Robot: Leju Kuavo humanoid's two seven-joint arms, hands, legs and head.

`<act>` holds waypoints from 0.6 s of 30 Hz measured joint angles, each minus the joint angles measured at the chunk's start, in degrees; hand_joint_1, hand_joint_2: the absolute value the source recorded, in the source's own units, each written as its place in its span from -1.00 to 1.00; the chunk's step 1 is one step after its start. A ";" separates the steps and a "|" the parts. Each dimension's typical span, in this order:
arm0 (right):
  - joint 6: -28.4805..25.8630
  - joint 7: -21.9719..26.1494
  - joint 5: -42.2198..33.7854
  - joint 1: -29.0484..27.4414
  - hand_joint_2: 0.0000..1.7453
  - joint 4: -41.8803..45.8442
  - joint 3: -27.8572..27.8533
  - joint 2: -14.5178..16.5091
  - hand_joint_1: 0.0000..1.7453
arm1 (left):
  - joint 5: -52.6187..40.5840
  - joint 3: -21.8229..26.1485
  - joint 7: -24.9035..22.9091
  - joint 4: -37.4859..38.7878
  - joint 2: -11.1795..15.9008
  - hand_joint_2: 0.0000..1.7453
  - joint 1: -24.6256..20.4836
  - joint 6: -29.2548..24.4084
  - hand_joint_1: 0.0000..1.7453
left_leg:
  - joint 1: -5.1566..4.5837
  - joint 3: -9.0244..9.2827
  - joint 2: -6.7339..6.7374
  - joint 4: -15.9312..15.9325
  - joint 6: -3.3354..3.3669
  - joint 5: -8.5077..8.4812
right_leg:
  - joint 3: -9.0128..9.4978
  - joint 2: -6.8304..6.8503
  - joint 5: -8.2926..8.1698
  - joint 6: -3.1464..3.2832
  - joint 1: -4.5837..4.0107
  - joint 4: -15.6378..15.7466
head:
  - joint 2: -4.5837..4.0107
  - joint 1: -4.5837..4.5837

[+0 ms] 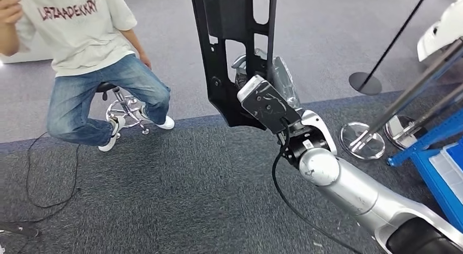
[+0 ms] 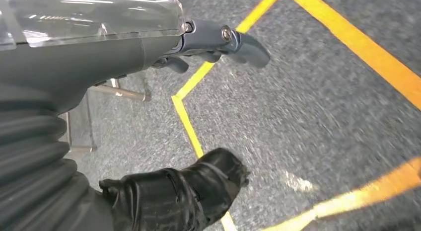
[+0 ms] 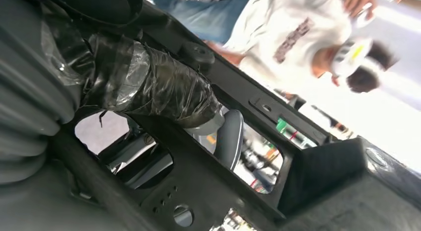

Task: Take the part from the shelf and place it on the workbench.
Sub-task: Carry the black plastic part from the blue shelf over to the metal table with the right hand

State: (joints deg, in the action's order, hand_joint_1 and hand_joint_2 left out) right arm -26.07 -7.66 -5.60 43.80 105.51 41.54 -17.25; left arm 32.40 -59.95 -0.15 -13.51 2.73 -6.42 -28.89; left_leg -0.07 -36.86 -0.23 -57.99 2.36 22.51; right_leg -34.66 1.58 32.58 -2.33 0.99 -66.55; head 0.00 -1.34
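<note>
Right hand (image 1: 267,101), raised at the end of the silver right arm (image 1: 355,188), is gripping the part (image 1: 229,57): a long black plastic panel with cut-out openings, standing roughly upright in the air above the grey carpet (image 1: 164,199). Fingers (image 3: 164,89), wrapped in shiny dark film, are curling through one opening of the part (image 3: 238,191) and holding it.

Left hand (image 2: 198,47) is hanging over the grey floor (image 2: 322,116) crossed by yellow tape lines (image 2: 188,126); its grey fingers (image 2: 248,44) are holding nothing, though how far apart they are cannot be told.

Person (image 1: 93,52) in a white shirt and jeans is sitting on a chrome-based stool (image 1: 126,109) beyond the part. Blue rack (image 1: 437,166) is showing at the right edge, with chrome stanchion bases (image 1: 363,140) near it. Black cable (image 1: 49,183) is lying on the carpet at left.
</note>
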 joint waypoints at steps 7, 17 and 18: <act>0.02 -0.37 0.58 -0.34 1.00 0.03 -0.02 -0.55 1.00 | 0.08 -0.02 0.19 0.00 0.02 1.00 -0.15 -0.07 -1.00 | -0.11 -0.27 -5.71 -1.54 0.10 0.82 | -1.88 -4.56 -5.55 0.51 0.33 2.51 | 0.00 0.09; 0.13 -0.80 0.90 -0.34 1.00 0.10 -0.04 -0.65 1.00 | 0.40 -0.03 0.31 0.02 -0.17 1.00 -0.03 -0.27 -1.00 | 0.64 -7.78 -0.14 -13.90 -3.23 5.87 | 1.17 -0.96 -6.22 2.40 0.35 7.25 | 0.00 -0.76; 0.19 -0.82 0.91 -0.42 1.00 0.10 -0.04 -0.65 1.00 | 0.49 -0.04 0.31 0.02 -0.17 1.00 -0.05 -0.27 -1.00 | 0.80 -8.92 -0.03 -15.76 -3.39 6.12 | 1.26 -0.18 -6.08 2.41 0.35 7.24 | 0.00 -0.79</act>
State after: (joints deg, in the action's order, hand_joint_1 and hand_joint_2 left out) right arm -25.88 -8.48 -4.69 43.38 105.61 41.51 -17.90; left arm 32.89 -59.99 0.15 -13.49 2.56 -6.48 -29.16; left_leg 0.73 -45.78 -0.27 -73.75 -1.03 28.63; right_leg -33.41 1.40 26.50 0.08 1.34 -59.31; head 0.00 -2.13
